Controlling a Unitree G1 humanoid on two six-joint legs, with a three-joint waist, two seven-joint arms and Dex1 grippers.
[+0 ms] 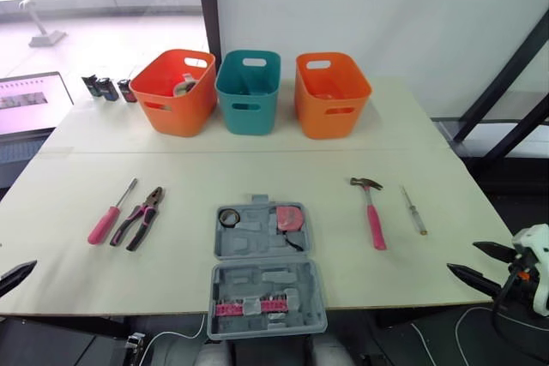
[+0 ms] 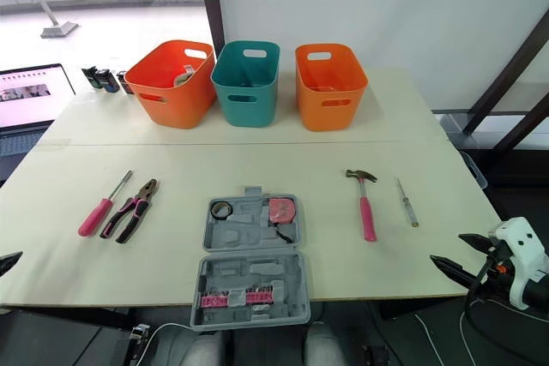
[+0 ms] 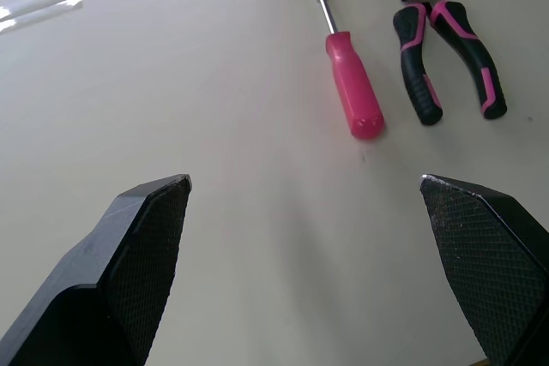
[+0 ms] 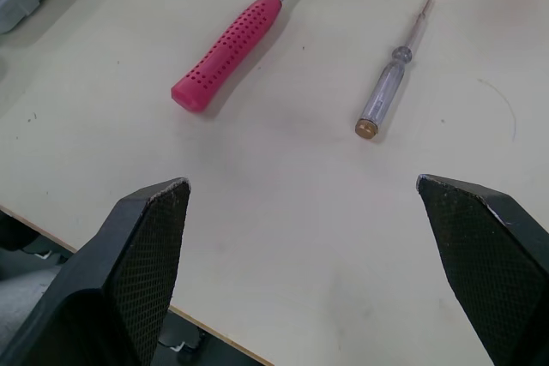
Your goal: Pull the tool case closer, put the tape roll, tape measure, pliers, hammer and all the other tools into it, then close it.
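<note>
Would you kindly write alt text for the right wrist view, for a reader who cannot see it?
A pink-handled steel hammer and a slim clear-handled screwdriver lie apart on a cream table, beyond the open black fingers of the right gripper.

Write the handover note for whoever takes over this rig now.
Left pincer: open, empty, near the pink screwdriver and pliers.
Right pincer: open, empty, near the hammer and clear screwdriver.
Tool case lies open at the table's near edge; tape roll and tape measure are inside.
Left: load pliers, hammer, both screwdrivers, then close.
</note>
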